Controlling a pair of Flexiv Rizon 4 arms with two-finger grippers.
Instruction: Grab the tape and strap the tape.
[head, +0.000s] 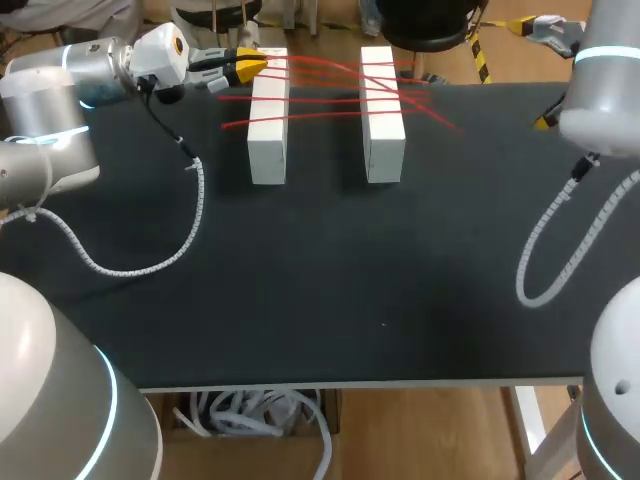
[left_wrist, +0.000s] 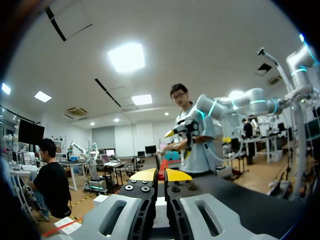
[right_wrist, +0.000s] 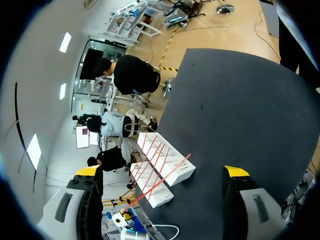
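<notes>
Two white blocks (head: 268, 118) (head: 382, 112) stand side by side at the back of the black table (head: 330, 280). Several strands of red tape (head: 330, 88) stretch across both blocks. My left gripper (head: 250, 66) is at the far end of the left block, shut on the red tape (left_wrist: 161, 170), which shows between its yellow tips (left_wrist: 161, 175). My right arm (head: 600, 90) is at the back right, well clear of the blocks. Its gripper (right_wrist: 161, 171) is wide open and holds nothing, looking from a distance at the blocks (right_wrist: 167, 169) and tape (right_wrist: 155, 159).
A coiled cable (head: 150, 262) from the left arm lies on the cloth at the left. Another cable loop (head: 545, 262) hangs at the right. The table's front edge (head: 350, 385) runs across the near side.
</notes>
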